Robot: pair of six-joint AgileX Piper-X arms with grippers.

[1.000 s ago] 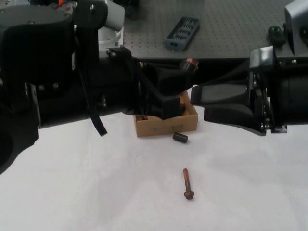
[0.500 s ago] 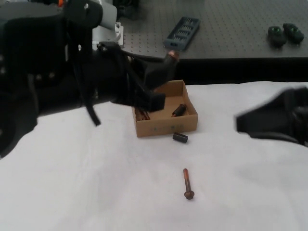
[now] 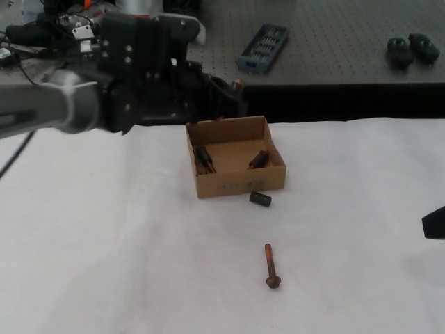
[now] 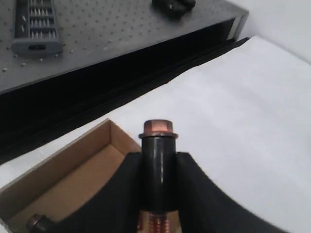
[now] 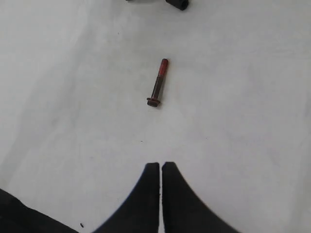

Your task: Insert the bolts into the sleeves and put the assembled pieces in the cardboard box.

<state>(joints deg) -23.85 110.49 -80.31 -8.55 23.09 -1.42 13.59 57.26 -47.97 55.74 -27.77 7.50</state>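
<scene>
My left gripper (image 3: 231, 92) hovers just behind the back left corner of the cardboard box (image 3: 240, 185). It is shut on an assembled piece (image 4: 157, 155), a copper bolt inside a black sleeve, held above the box's edge (image 4: 73, 150). Two assembled pieces (image 3: 203, 157) (image 3: 259, 160) lie inside the box. A loose black sleeve (image 3: 261, 199) rests on the white cloth just in front of the box. Nearer the front lies a loose copper bolt (image 3: 270, 265) (image 5: 158, 82). My right gripper (image 5: 161, 168) is shut and empty, on the near side of that bolt.
Behind the white cloth (image 3: 125, 264) runs a dark perforated bench with a blue-grey bit case (image 3: 263, 46) and two black knobs (image 3: 410, 47). A dark tip of the right arm (image 3: 435, 223) shows at the right edge.
Both arms have drawn back from over the box: the left one up and to the left with its piece, the right one off to the right. The box is now uncovered.
</scene>
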